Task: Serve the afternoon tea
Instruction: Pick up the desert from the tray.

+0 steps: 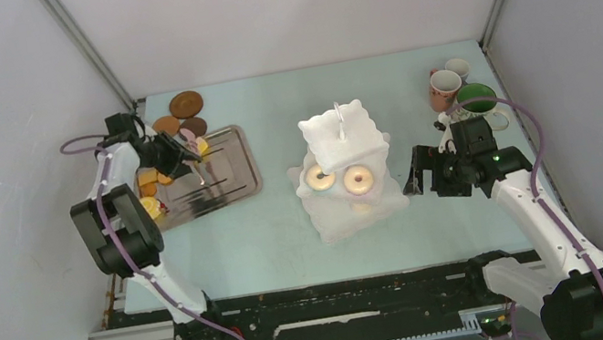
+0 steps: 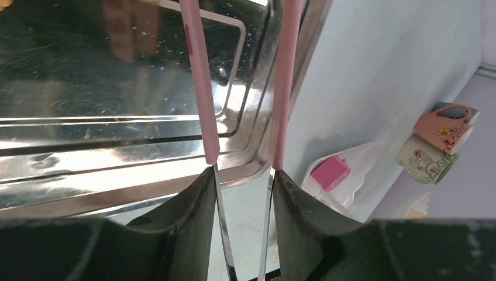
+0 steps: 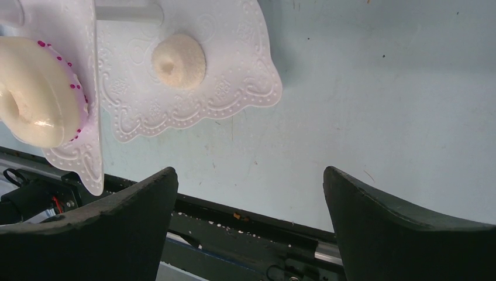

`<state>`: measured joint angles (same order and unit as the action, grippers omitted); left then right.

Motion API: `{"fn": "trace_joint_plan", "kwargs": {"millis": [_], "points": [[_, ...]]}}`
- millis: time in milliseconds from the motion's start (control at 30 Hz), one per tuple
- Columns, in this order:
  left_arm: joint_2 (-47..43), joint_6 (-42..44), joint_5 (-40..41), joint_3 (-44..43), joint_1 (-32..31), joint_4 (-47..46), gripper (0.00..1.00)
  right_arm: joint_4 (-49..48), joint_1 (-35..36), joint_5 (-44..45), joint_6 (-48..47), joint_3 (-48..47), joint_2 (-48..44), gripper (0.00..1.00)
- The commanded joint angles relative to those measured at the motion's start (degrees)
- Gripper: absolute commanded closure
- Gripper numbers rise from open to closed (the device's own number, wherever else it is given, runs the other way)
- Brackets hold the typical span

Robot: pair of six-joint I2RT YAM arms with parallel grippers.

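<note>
The white three-tier stand [image 1: 344,172] stands mid-table with two donuts [image 1: 319,178] [image 1: 359,180] on its middle tier. My left gripper [image 1: 184,155] is shut on the pink tongs [image 2: 200,88] and holds them over the grey metal tray [image 1: 225,178]. The tongs' arms are apart and hold nothing that I can see. My right gripper [image 1: 416,171] is open and empty, just right of the stand. In the right wrist view it [image 3: 250,181] hangs above bare table. That view also shows a donut [image 3: 35,93] and a pale round cake [image 3: 178,60] on the stand's tiers.
Orange biscuits and yellow cakes [image 1: 152,193] lie at the tray's left side. Three brown coasters [image 1: 186,104] sit behind the tray. The pink mug [image 1: 443,89], small pale mug [image 1: 457,68] and green-inside mug [image 1: 478,99] stand at the back right.
</note>
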<state>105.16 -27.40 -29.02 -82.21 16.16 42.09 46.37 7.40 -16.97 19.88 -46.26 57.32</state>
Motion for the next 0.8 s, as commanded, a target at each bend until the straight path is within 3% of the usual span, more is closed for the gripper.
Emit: {"fn": "trace_joint_plan", "kwargs": {"millis": [0,300,567,767], "points": [[-2.32,-1.72,-3.05,1.12,-2.7,-3.02,0.59,-1.19,0.34,-0.71,-0.56,-0.94,-0.72,0.03],[-7.02,2.49,-2.82,2.8,-4.14,0.98,0.59,-1.02,0.8,-0.52,-0.55,-0.94,-0.91,0.03],[-7.12,21.85,15.02,-7.65,-4.09,14.8,0.59,-1.03,1.45,-0.61,-0.49,-0.94,0.1,0.03],[-6.41,26.23,25.03,-10.66,-4.29,15.9,0.59,-0.95,2.43,-0.39,-0.27,-0.94,1.07,0.03]]}}
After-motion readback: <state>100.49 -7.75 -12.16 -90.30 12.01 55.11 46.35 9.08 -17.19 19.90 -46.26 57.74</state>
